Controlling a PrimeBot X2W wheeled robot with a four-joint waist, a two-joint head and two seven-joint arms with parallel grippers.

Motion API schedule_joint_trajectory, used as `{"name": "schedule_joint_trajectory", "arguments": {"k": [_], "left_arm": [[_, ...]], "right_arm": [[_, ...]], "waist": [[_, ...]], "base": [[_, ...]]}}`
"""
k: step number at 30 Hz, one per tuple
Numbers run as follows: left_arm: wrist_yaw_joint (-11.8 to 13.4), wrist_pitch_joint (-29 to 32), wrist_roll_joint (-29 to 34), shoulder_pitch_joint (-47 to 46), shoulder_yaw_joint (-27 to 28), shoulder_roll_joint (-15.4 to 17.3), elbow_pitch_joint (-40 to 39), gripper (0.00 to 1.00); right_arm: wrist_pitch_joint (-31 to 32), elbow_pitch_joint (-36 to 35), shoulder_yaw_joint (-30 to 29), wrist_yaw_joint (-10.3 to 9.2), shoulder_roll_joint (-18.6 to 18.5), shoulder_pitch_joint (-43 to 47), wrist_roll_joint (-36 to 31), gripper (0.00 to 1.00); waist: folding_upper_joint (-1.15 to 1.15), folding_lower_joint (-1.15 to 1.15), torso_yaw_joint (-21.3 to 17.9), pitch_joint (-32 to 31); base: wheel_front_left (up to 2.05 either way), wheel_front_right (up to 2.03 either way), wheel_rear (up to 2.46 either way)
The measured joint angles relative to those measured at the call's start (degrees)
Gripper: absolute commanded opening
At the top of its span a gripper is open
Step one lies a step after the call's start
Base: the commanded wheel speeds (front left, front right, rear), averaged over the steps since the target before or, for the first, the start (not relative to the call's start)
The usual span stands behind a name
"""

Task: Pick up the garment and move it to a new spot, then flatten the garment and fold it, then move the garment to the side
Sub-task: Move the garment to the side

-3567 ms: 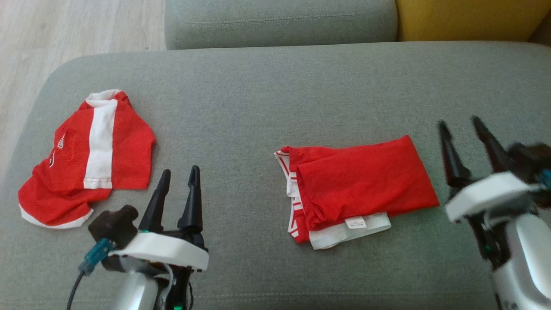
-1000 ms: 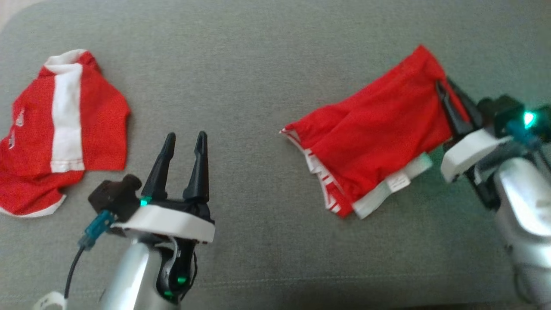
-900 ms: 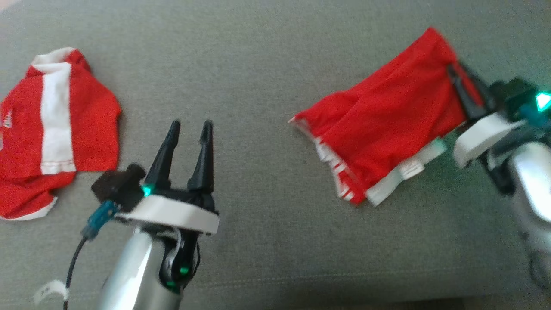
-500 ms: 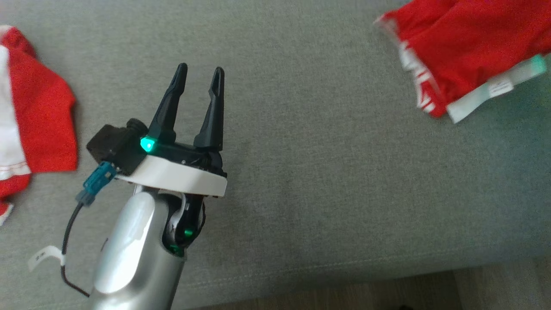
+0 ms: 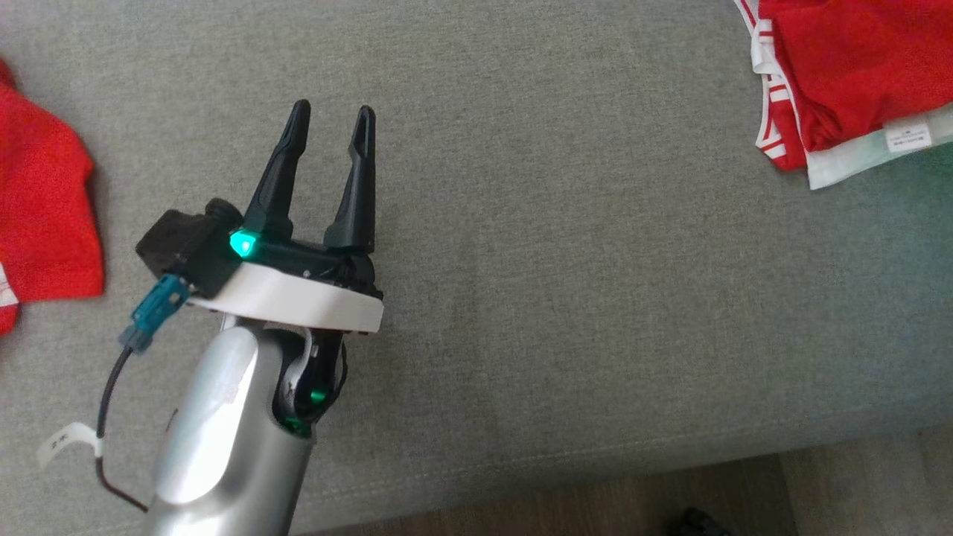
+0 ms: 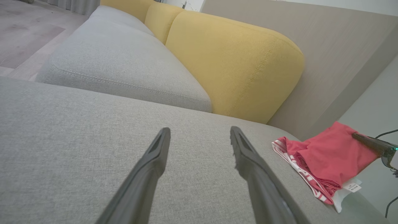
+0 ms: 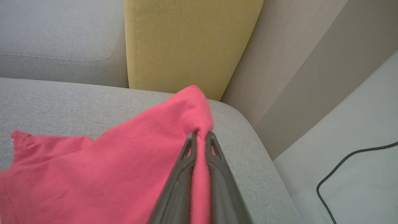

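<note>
Two red garments lie on the grey sofa seat (image 5: 558, 260): the folded garment (image 5: 856, 67) far right, its corner pinched in the right gripper (image 7: 201, 134), jaws closed; the other garment (image 5: 45, 216) at left. The left gripper (image 5: 331, 119) hovers between them, jaws apart and empty.

Your garment (image 5: 856, 74) is a red piece folded into a thick bundle, with red-and-white striped trim (image 5: 770, 112) along its left end and a white band (image 5: 841, 160) carrying a small white label (image 5: 907, 136) along the side that faces the front edge. It sits at the right end of the seat cushion (image 5: 558, 260), toward the back right corner. You have its far right corner pinched tight in the right gripper (image 7: 200, 135), and that corner peaks upward while the bulk of the cloth rests on the cushion.
</note>
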Motion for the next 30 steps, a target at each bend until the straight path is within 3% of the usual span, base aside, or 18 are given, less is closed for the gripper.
{"name": "schedule_joint_trajectory", "arguments": {"k": [1,3,10,18,30], "left_arm": [[-0.04,0.0,0.0,0.01,0.02,-0.01,0.0,1.0],[-0.05,0.0,0.0,0.01,0.03,-0.01,0.0,1.0],[-0.05,0.0,-0.02,0.18,0.27,-0.01,0.36,1.0],[0.37,0.0,-1.98,2.59,0.71,-0.01,0.67,1.0],[1.37,0.0,-3.26,11.62,1.68,0.0,1.27,1.0]], "right_arm": [[-0.15,0.49,-0.69,0.0,0.32,-0.04,-0.58,0.0],[-0.51,0.85,-1.6,0.0,1.09,-0.06,-0.7,1.0],[-1.35,0.55,-2.09,0.0,2.68,-0.24,-0.3,1.0],[-5.04,-7.77,0.52,0.0,6.95,1.99,1.02,1.0],[-9.36,-23.63,-1.94,0.0,17.92,26.66,1.07,1.0]], "waist": [[0.0,0.0,0.01,-0.01],[0.0,0.0,0.08,-0.14],[0.0,0.0,0.32,-1.73],[0.0,0.0,1.92,-6.95],[0.0,0.0,6.75,-16.75]], "base": [[0.0,0.0,0.0],[0.0,0.0,0.0],[0.0,0.0,0.0],[0.0,0.0,0.0],[0.0,0.0,0.0]]}}
